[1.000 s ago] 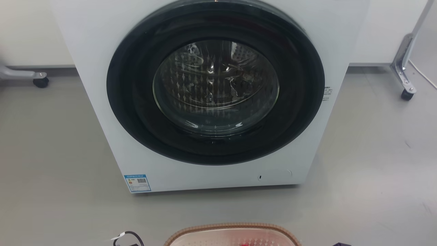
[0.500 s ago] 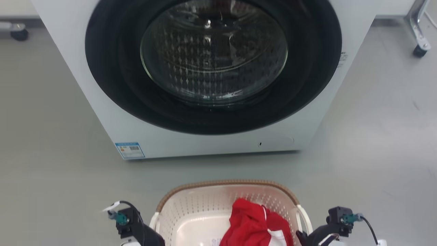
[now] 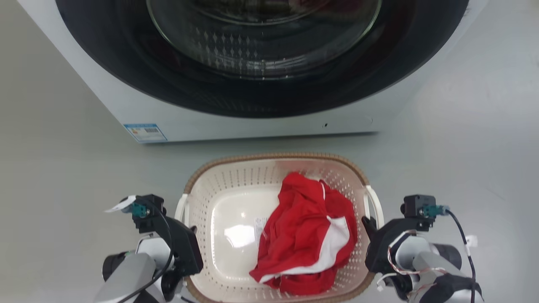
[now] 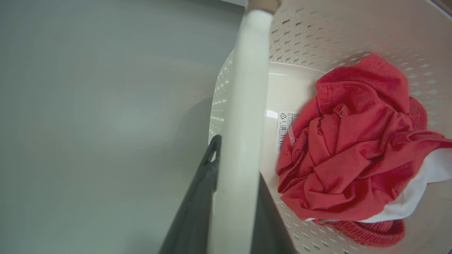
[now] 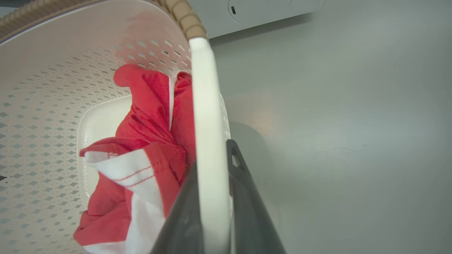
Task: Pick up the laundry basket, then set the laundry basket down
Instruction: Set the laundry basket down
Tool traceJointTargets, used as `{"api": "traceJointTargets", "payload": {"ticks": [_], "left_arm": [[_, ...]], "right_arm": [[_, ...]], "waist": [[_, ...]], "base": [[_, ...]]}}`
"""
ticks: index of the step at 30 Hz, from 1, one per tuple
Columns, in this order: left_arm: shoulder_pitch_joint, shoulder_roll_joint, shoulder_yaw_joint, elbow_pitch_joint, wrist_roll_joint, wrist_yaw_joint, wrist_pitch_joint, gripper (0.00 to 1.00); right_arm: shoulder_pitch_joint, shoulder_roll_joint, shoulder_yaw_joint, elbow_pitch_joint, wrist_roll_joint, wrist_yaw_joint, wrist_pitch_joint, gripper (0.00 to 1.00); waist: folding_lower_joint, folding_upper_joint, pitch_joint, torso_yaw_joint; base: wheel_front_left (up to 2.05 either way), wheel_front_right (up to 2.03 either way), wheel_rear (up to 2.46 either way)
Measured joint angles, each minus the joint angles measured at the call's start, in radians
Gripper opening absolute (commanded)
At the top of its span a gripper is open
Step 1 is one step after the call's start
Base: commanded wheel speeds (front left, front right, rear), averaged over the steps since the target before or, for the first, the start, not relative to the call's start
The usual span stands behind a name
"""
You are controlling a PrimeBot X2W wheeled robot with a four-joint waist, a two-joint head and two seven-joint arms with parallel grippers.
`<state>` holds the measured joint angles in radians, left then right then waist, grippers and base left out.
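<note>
Cream-white perforated plastic laundry basket [image 3: 252,176] with brown woven-look rim stands before the white front-loading washer [image 3: 252,126], between both arms. Its near rim is partly cut off at the bottom of the head view. Contact of its base with the grey floor [image 3: 63,176]: cannot tell. A crumpled red-and-white garment [image 3: 307,235] lies inside.

Left gripper [image 4: 236,155]: jaws closed on the left white loop handle [image 4: 247,70]. Right gripper [image 5: 212,155]: jaws closed on the right white loop handle [image 5: 206,88]. The inner fingers are mostly hidden behind the handles.

Versus 0.5 s ago: the head camera has tilted down, so the basket shows nearly whole and the washer door is cropped further.

In basket [image 3: 269,156] before washer [image 3: 252,126], garment [image 3: 307,235], perhaps shirt
</note>
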<state>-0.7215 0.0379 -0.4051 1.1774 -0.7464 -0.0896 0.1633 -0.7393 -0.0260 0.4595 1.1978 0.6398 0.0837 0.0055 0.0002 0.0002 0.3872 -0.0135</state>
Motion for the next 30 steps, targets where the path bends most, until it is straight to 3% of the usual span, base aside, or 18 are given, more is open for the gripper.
{"api": "traceJointTargets", "payload": {"ticks": [30], "left_arm": [[-0.204, 0.029, -0.008, -0.016, 0.037, 0.000, -0.123, 0.00]], "right_arm": [[-0.237, -0.018, 0.056, -0.023, -0.080, -0.032, -0.087, 0.00]], "waist": [[-0.0001, 0.0001, 0.384, -0.006]], "base": [[0.00, 0.00, 0.00]]}}
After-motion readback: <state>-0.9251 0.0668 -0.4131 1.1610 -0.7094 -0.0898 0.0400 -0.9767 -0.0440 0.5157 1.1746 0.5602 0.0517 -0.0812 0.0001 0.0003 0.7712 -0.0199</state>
